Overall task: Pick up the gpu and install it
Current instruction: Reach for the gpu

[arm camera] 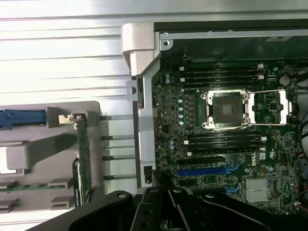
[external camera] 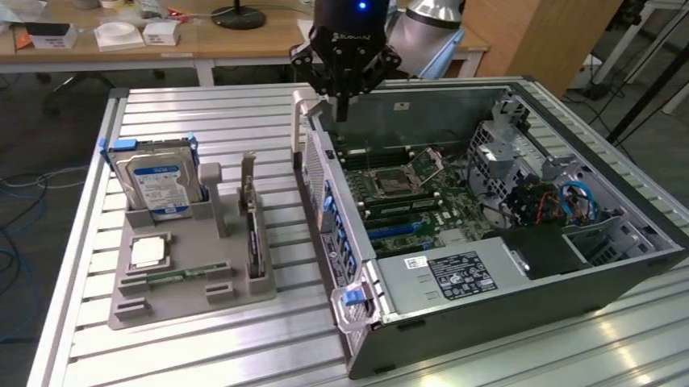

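The gpu, a thin black card with a silver end bracket, stands on edge in a slot of the grey holder on the exterior view's left. In the wrist view its narrow edge runs along the holder. My gripper hangs shut and empty over the back edge of the open computer case, well apart from the gpu. From the wrist, its closed black fingers sit above the motherboard near the blue slot.
The holder also carries a silver hard drive, a processor chip and a green memory stick. The case's side wall rises between holder and motherboard. Desks with boxes stand behind the slatted table.
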You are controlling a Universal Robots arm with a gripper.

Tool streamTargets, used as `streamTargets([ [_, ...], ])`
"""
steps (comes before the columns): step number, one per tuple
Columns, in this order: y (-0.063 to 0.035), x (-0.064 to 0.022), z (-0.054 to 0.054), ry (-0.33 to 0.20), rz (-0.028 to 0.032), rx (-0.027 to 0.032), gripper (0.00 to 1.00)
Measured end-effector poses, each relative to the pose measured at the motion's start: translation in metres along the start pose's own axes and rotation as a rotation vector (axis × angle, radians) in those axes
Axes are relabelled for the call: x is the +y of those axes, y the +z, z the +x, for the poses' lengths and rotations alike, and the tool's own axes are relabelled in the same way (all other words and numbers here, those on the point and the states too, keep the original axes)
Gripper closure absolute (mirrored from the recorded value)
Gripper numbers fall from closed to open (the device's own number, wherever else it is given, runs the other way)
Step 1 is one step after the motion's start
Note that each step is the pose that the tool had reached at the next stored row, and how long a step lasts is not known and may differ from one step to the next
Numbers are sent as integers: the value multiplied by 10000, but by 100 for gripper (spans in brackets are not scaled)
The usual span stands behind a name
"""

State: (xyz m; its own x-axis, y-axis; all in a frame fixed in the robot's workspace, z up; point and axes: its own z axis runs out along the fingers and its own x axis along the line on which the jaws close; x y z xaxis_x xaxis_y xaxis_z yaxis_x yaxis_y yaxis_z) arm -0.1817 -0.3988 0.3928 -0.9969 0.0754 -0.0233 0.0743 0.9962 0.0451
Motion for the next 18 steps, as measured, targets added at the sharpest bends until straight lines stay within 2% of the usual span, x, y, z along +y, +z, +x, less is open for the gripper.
streamTargets([
  [18, -7, -34, 453, -3, 1, 0, 89],
])
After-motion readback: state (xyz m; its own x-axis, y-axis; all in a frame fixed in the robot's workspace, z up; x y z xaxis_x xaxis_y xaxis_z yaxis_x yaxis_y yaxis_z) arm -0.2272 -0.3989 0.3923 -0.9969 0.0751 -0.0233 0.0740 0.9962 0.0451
